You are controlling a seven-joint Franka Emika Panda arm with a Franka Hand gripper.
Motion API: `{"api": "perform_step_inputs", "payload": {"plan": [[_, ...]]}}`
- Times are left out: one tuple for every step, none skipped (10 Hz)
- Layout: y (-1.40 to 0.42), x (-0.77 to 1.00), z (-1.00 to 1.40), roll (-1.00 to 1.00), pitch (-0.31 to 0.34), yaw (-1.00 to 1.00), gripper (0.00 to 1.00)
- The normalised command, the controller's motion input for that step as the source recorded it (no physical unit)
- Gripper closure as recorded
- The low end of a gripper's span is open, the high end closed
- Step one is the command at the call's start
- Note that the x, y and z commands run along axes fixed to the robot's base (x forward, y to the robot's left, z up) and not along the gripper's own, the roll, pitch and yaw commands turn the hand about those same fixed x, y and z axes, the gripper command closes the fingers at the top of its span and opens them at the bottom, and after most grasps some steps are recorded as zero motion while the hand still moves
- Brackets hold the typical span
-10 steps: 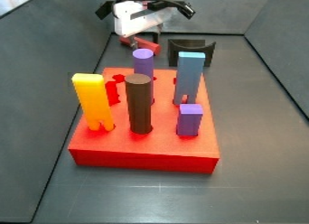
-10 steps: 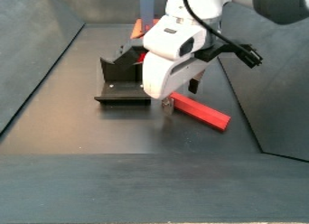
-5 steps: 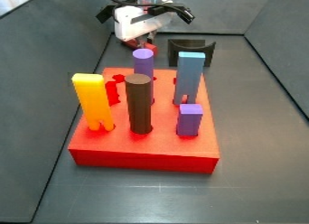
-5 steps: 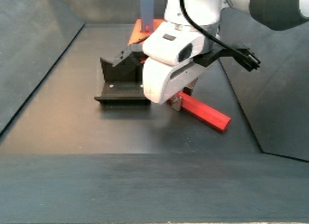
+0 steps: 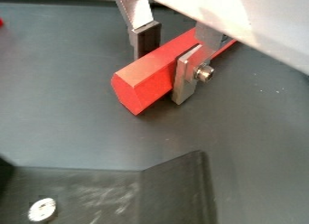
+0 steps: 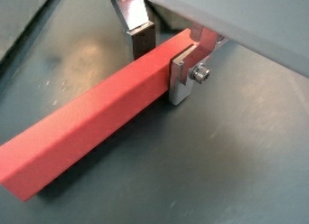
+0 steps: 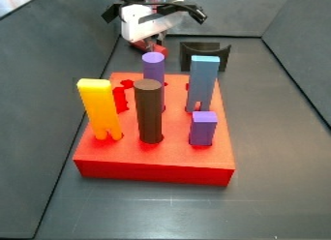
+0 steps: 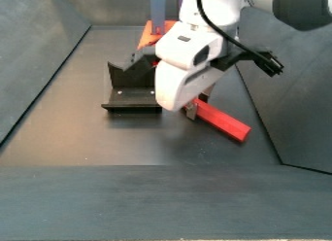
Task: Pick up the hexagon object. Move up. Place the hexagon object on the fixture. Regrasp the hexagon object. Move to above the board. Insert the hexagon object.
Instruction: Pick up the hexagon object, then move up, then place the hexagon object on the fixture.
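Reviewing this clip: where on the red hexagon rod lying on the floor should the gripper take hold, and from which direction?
From above, across the hexagon rod on its two long flat sides, near one end. It lies flat on the floor, leaving only top access. The gripper straddles it there, fingers either side.

You're in a robot lab test cell: dark walled bin w/ matte floor [image 7: 278, 137], a bright red board [image 7: 155, 152] full of coloured pegs, the black fixture [image 8: 130, 85] on its base plate. The gripper [image 6: 163, 56] sits low over the floor, jaws around the hexagon object [image 6: 90, 128].
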Motion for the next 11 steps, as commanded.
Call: {"api": "perform_step_inputs", "payload": {"plan": [[0.0,0.0,0.0,0.0,0.0,0.0,1.0],[0.0,0.0,0.0,0.0,0.0,0.0,1.0],[0.0,0.0,0.0,0.0,0.0,0.0,1.0],[0.0,0.0,0.0,0.0,0.0,0.0,1.0],[0.0,0.0,0.83,0.0,0.0,0.0,1.0],[-0.01,-0.06,0.81,0.0,0.026,-0.01,1.0],[0.0,-0.08,0.68,0.01,0.055,-0.01,1.0],[0.0,-0.05,0.56,0.03,0.07,-0.02,1.0],[0.0,-0.03,0.42,0.04,0.086,-0.02,1.0],[0.0,-0.02,0.23,0.07,0.097,-0.02,1.0],[0.0,0.0,1.0,0.0,0.0,0.0,1.0]]}}
